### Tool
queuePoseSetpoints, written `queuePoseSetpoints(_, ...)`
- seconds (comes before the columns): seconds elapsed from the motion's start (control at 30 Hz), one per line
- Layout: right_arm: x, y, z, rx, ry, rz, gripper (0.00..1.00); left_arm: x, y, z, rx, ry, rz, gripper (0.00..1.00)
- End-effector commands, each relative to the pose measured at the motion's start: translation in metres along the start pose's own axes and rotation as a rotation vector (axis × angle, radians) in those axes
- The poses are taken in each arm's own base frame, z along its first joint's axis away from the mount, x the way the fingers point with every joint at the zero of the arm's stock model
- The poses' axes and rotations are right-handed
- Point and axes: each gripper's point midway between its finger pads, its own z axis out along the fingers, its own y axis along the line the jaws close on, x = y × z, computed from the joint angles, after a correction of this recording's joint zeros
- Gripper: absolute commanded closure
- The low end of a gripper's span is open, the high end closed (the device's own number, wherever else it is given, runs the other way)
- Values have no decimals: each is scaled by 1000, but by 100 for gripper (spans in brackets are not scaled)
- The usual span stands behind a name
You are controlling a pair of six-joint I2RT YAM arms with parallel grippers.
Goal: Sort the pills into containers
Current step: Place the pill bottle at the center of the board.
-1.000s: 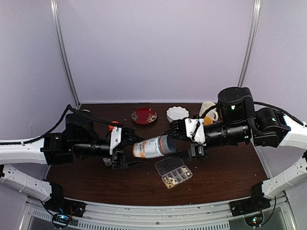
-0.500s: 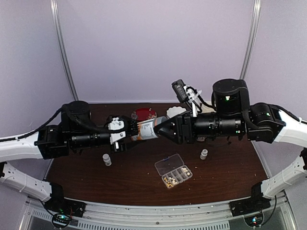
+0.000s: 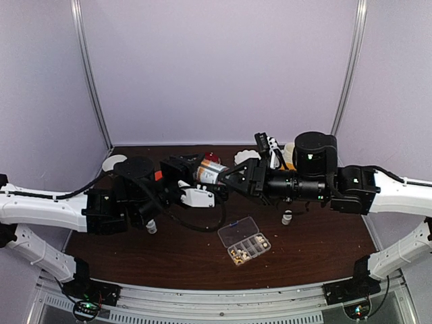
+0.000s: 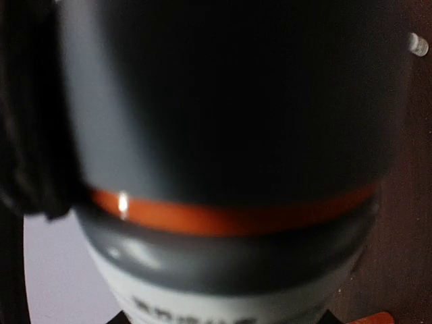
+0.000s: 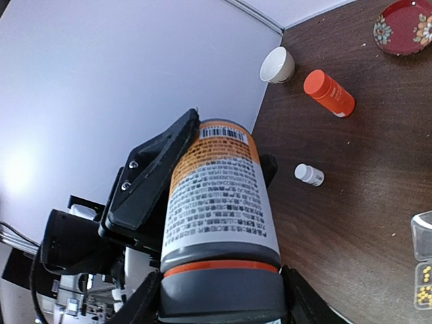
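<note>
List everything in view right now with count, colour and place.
large bottle: 1, orange-and-white label, grey cap, held between both grippers
organiser box: 1, clear, near centre
pills: several, tan-yellow, in its compartments
small vials: 2, white, flanking the box
orange bottle: 1, standing at left
plate: 1, red, back
bowl: 1, white, back
cups: 2, white, back left, back right
left gripper: shut on bottle's body
right gripper: shut on its cap

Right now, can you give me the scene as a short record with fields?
Held item: large bottle, grey cap, off the table
Left gripper: shut on its body
Right gripper: shut on its cap
Organiser box: on table, lid open
Pills: yellow, in box compartments
Orange bottle: standing on table
</note>
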Motion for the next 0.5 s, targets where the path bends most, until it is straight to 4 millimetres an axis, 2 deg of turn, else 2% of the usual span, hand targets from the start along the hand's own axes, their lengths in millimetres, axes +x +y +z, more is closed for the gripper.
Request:
queuePoseSetpoints(0.0, -35, 41, -4, -236, -91, 414, 100, -18, 69, -18, -335, 17, 109, 100)
queuePoseSetpoints(0.13, -39, 42, -7, -255, -105, 431, 100, -18, 73, -19, -397, 44, 144, 100)
queuePoseSetpoints(0.3, -62, 25, -31, -140, -215, 294, 100, -17, 50, -15, -253, 3, 21, 99)
queuePoseSetpoints(0.4, -71, 7, -45, -110, -252, 273, 100, -18, 47, -27, -220, -71, -125, 92)
queuePoseSetpoints(0.47, -76, 0, -50, -106, -253, 234, 100, -19, 49, -42, -195, -147, -227, 81)
